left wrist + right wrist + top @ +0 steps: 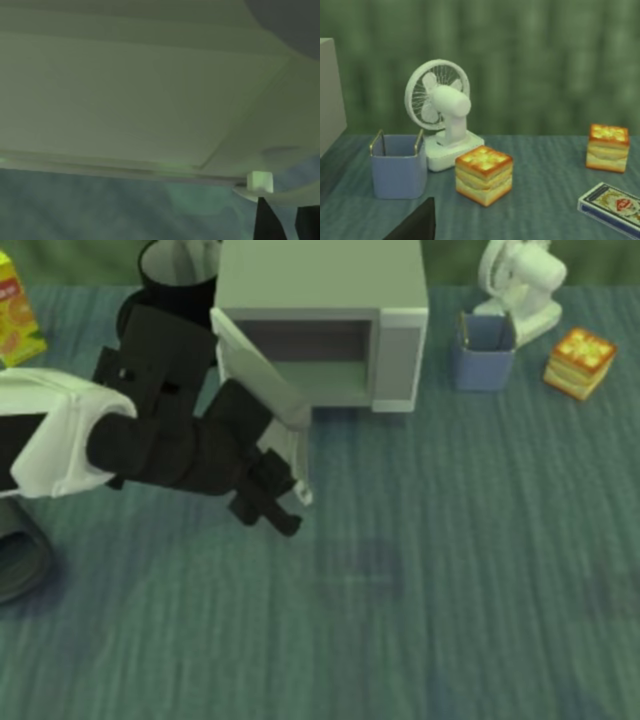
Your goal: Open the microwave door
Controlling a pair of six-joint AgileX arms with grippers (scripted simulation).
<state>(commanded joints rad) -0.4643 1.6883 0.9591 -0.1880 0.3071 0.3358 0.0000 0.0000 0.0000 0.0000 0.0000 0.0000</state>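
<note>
Where microwave door [262,380] swings half open, left tool [283,502] at its outer edge, finger spread untellable.

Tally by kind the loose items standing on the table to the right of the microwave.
desk fan: 1
blue-grey cup: 1
orange cracker blocks: 2
card box: 1
Total: 5

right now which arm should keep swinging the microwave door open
Left. Its pincer is already at the free edge of the partly open microwave door, and the left wrist view is filled by the door panel. The right arm is not in the top view; its camera faces the fan.
</note>
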